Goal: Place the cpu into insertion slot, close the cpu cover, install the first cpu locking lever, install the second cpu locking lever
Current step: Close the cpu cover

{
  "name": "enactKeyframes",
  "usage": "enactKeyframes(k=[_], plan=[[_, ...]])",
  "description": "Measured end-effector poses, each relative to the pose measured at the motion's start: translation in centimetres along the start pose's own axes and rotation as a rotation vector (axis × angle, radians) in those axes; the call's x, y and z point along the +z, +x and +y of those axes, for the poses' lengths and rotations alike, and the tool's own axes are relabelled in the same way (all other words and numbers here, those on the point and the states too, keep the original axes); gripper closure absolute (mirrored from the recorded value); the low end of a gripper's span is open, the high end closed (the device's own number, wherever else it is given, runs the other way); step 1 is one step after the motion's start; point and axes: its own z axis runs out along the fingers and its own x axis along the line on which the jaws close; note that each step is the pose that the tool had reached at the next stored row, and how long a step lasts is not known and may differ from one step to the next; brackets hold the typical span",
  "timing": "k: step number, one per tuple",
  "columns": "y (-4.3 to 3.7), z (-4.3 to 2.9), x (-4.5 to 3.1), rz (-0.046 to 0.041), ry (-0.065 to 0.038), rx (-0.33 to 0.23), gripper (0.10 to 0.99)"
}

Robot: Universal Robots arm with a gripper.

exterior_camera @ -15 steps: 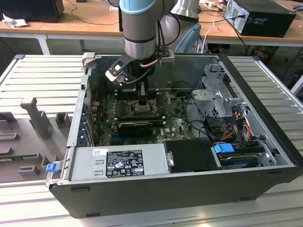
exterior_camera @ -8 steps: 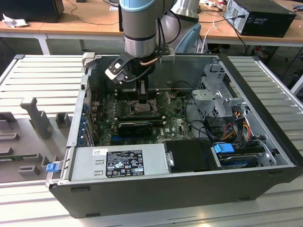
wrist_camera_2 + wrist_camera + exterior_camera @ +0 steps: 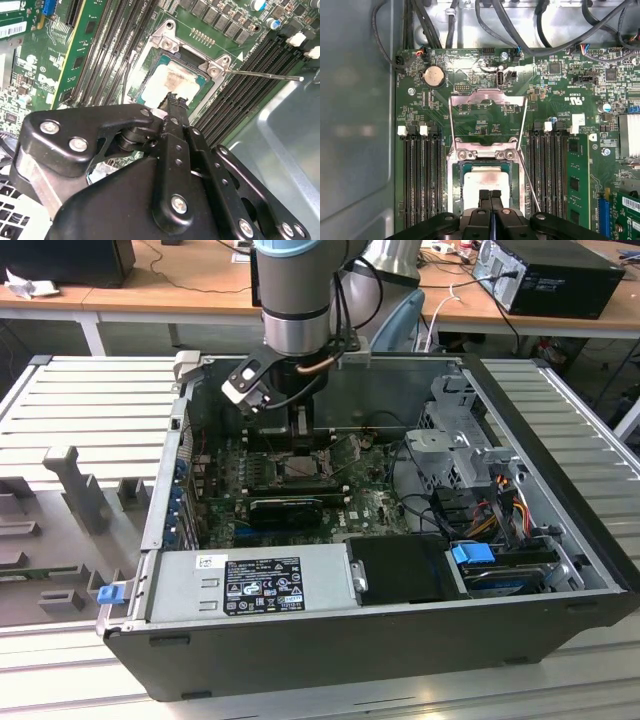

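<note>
We are seeing the chip [image 3: 485, 177] lying flat in the socket [image 3: 454, 180], pale top facing up, its square edges running parallel to the long memory slots [image 3: 420, 180]. The tool [image 3: 490, 194] is hovering just over it, clenched and gripping nothing. The cover [image 3: 487, 93] is standing swung open beyond the socket. One thin lever [image 3: 530, 182] is slanting away from the socket's corner.
</note>
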Motion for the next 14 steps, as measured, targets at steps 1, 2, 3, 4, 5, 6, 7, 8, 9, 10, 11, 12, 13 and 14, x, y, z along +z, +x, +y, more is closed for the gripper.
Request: enactKeyframes(k=[1,2,3,4,5,6,7,8,9,10,11,12,13,14], plan=[[-0.03,0.20,0.02,0.0006,0.001,0.000,0.980],[-0.19,1.05,0.08,0.0022,0.005,0.000,0.980],[-0.20,1.18,0.09,0.0041,0.006,0.000,0.980],[-0.15,1.21,-0.27,0.0041,0.006,0.000,0.980],[-0.13,1.22,-0.47,0.0040,0.006,0.000,0.980],[-0.12,1.23,-0.64,0.0041,0.006,0.000,0.980],[-0.10,1.26,-1.03,0.0041,0.006,0.000,0.980],[-0.09,1.27,-1.18,0.0041,0.006,0.000,0.980],[-0.07,1.28,-1.23,0.0041,0.006,0.000,0.980],[0.04,1.57,-1.23,0.0041,0.006,0.000,0.980],[0.06,1.71,-1.24,0.0040,0.006,0.000,0.980],[0.08,1.73,-1.33,0.0038,0.006,0.000,0.980],[0.13,1.75,-1.59,0.0041,0.006,0.000,0.980],[0.16,1.77,-1.83,0.0040,0.006,0.000,0.980]])
